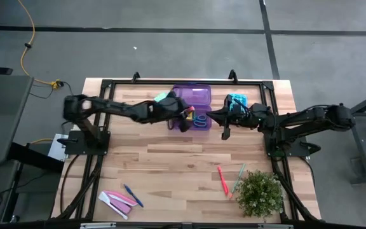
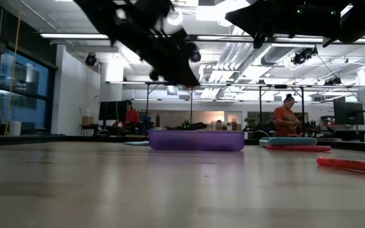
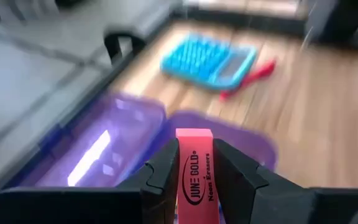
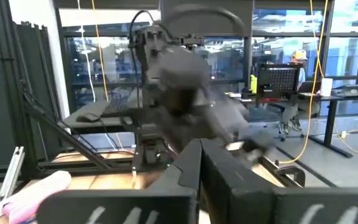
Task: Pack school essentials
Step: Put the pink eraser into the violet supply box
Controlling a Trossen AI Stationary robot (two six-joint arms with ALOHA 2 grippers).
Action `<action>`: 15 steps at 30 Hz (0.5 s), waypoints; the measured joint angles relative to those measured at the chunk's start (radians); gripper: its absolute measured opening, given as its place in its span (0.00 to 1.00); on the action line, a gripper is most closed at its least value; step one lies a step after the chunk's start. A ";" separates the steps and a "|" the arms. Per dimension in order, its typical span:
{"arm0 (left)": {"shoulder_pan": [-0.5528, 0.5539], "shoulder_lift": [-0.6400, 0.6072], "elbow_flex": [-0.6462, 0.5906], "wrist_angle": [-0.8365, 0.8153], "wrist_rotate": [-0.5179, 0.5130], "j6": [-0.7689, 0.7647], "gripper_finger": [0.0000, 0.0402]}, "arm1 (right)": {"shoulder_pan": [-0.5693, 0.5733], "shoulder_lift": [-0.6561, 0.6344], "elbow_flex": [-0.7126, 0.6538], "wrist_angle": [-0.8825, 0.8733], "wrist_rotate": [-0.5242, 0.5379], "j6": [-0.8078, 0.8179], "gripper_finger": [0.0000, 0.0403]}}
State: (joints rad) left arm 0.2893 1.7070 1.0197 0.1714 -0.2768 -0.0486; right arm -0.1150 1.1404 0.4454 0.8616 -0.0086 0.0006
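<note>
Eraser (image 3: 194, 180), pink, stands clamped between the fingers of the left claw (image 3: 194, 177) above the purple box (image 1: 192, 98) at the far middle of the bench (image 1: 170, 165); right claw (image 1: 225, 132) hangs fully closed and empty beside that box, near the blue keypad (image 1: 237, 102).

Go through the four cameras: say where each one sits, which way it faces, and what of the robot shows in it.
High: overhead, looking straight down; both arms, purple box, table.
Low: at tabletop height, looking level across to the purple box; arms hang in from above.
Left wrist: over the box, left gripper clamping a pink eraser.
Right wrist: facing the left arm across the table; right gripper shut.
Shared: high, low and left wrist all show the purple box.
</note>
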 joint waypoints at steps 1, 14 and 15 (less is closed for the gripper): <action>0.012 0.039 0.032 -0.034 0.014 -0.001 0.20 | 0.000 0.000 0.000 -0.004 0.000 0.000 0.00; 0.036 0.325 0.409 -0.355 0.049 0.060 0.20 | 0.000 0.000 0.000 -0.012 0.000 0.000 0.00; 0.030 0.335 0.419 -0.334 0.030 0.060 0.20 | 0.000 0.000 0.000 -0.012 0.000 0.000 0.00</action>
State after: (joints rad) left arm 0.3194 2.0420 1.4390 -0.1630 -0.2464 0.0117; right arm -0.1150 1.1404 0.4454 0.8497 -0.0085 0.0006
